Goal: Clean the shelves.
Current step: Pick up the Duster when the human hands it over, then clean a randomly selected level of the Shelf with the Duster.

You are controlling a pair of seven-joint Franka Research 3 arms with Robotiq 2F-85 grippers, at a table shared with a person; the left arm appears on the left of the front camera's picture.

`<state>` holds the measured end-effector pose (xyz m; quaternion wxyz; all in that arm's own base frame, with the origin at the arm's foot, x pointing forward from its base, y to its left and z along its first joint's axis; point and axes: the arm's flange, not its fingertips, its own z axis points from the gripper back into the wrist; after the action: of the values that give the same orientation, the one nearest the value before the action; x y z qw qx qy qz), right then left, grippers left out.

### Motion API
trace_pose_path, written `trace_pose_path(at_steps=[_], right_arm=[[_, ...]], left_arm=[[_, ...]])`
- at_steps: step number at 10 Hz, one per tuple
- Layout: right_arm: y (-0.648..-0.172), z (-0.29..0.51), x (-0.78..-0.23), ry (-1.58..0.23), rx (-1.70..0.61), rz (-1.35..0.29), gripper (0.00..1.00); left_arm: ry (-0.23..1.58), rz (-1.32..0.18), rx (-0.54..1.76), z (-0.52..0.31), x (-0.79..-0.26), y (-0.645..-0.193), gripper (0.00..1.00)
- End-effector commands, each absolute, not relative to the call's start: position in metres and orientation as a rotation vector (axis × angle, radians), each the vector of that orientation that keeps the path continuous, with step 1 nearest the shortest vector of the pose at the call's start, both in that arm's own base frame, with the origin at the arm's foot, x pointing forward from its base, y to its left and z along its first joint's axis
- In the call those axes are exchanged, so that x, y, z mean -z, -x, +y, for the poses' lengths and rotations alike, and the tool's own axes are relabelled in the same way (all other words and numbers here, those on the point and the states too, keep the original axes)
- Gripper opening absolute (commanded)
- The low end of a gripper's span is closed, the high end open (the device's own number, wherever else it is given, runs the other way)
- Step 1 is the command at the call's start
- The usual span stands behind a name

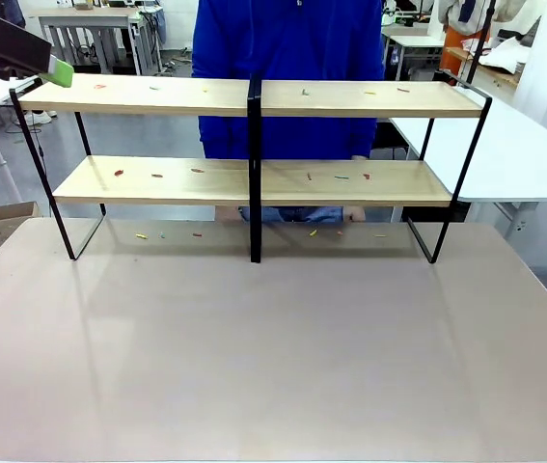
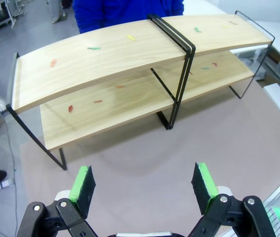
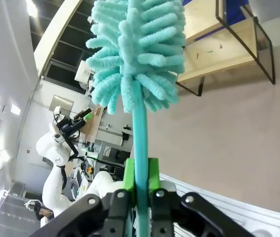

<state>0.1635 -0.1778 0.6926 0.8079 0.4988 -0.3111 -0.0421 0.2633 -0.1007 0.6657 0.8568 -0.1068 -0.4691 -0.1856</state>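
Because I need something soft to wipe with, my right gripper (image 3: 140,177) is shut tight on the thin stick of a fluffy blue-green duster (image 3: 137,49). The green pads press the stick from both sides, low down. That way the fluffy head stands up tall past my fingers and can reach out ahead of me. The head touches nothing right now. It hangs in the air over the table (image 3: 219,148), and the shelves (image 3: 214,44) are well apart from it.

My left gripper (image 2: 143,186) is wide open and holds nothing. Its two green pads stand far apart. It hovers above the table and looks down at the shelves from the front. In the front view it is up near the left end of the top board (image 1: 157,95). I think it is there to keep out of the duster's way.

The shelves stand at the far side of the table, with a black post (image 1: 254,164) in the middle. Small coloured bits (image 1: 119,173) lie here and there on the top board and on the lower board (image 1: 234,181). Some lie on the table under the shelves too. Those are the mess, so I think no cleaning is done yet. A person (image 1: 292,77) in a blue top stands just behind the shelves.

The bits are tiny and light, so I guess a slow sweep along each board is what comes next.
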Motion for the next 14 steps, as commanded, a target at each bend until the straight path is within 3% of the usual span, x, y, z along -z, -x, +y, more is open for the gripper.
trace_pose_path(at_steps=[1, 12, 13, 14], right_arm=[[-0.158, -0.173, -0.708, -1.073, 0.072, -0.637, 0.00], [-0.158, -0.173, -0.708, -1.073, 0.072, -0.637, 0.00], [-0.159, -0.173, -0.702, -1.064, 0.062, -0.644, 0.12], [-0.132, -0.154, -0.695, -0.969, -0.030, -0.573, 0.12]], left_arm=[[0.219, -0.986, 0.388, -0.100, -0.666, -0.263, 1.00], [0.219, -0.986, 0.388, -0.100, -0.666, -0.263, 1.00], [0.219, -0.986, 0.388, -0.100, -0.666, -0.263, 1.00], [0.219, -0.986, 0.388, -0.100, -0.666, -0.263, 1.00]])
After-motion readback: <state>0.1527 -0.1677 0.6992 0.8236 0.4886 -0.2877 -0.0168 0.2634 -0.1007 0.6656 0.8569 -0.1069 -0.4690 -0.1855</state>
